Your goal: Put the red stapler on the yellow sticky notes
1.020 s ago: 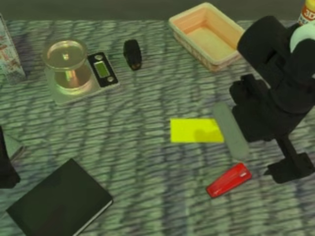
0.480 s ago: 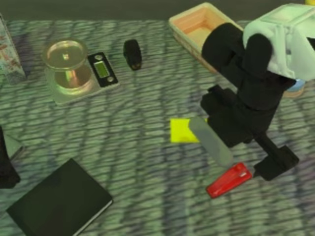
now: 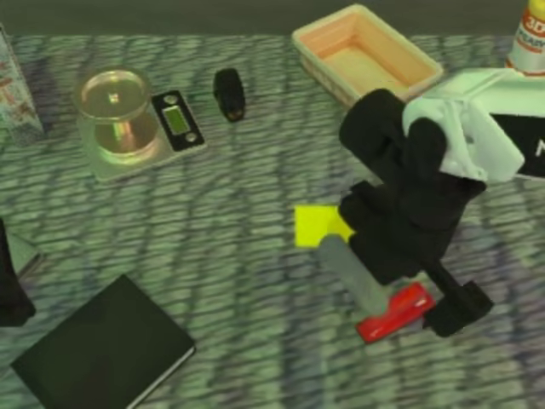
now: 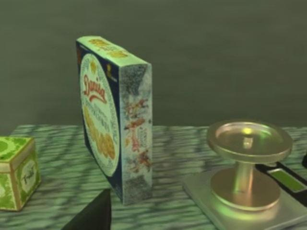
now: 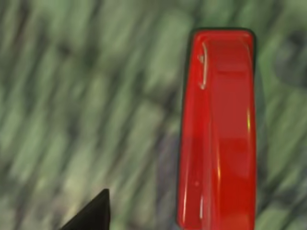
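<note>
The red stapler (image 3: 393,314) lies flat on the patterned cloth at the front right, and it fills one side of the right wrist view (image 5: 218,129). My right gripper (image 3: 407,296) hovers directly over it, open, with nothing between its fingers; one dark fingertip (image 5: 93,213) shows beside the stapler, apart from it. The yellow sticky notes (image 3: 315,225) lie just behind and left of the stapler, and the right arm covers the right part of the pad. My left gripper (image 3: 8,294) stays parked at the table's left edge, open.
A kitchen scale with a metal pan (image 3: 128,119) and a small black stapler (image 3: 229,94) sit at the back left. A pink tray (image 3: 387,44) stands at the back right, with a bottle (image 3: 528,38) to the right of it. A black notebook (image 3: 102,349) lies front left. A biscuit box (image 4: 117,129) and a green box (image 4: 17,172) stand far left.
My right arm has swung left and toward the front, coming down over the red stapler and covering the right part of the yellow pad. The stapler and the left arm have not moved.
</note>
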{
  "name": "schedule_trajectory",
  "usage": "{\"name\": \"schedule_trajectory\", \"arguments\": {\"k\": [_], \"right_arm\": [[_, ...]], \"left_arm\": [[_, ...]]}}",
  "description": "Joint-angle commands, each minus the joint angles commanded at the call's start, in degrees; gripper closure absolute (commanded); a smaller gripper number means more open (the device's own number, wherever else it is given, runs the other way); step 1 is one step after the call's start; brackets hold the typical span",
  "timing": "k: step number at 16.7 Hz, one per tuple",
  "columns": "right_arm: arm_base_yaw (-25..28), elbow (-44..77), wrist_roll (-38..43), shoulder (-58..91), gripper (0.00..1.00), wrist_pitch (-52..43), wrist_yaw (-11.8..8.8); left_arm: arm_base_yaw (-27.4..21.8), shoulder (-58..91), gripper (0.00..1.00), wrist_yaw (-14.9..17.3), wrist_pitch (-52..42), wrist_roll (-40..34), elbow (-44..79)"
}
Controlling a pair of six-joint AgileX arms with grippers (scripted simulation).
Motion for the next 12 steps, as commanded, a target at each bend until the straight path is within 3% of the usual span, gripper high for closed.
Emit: {"name": "schedule_trajectory", "arguments": {"k": [4, 9, 12], "right_arm": [[0.1, -5.5, 0.1, 3.2, 0.00, 8.6, 0.0], [0.1, -6.2, 0.1, 3.6, 0.00, 9.5, 0.0], [0.1, -6.2, 0.1, 3.6, 0.23, 9.5, 0.0]], "left_arm": [[0.0, 0.0, 0.00, 0.0, 0.0, 0.0, 0.0], [0.0, 0.0, 0.00, 0.0, 0.0, 0.0, 0.0], [0.0, 0.0, 0.00, 0.0, 0.0, 0.0, 0.0]]}}
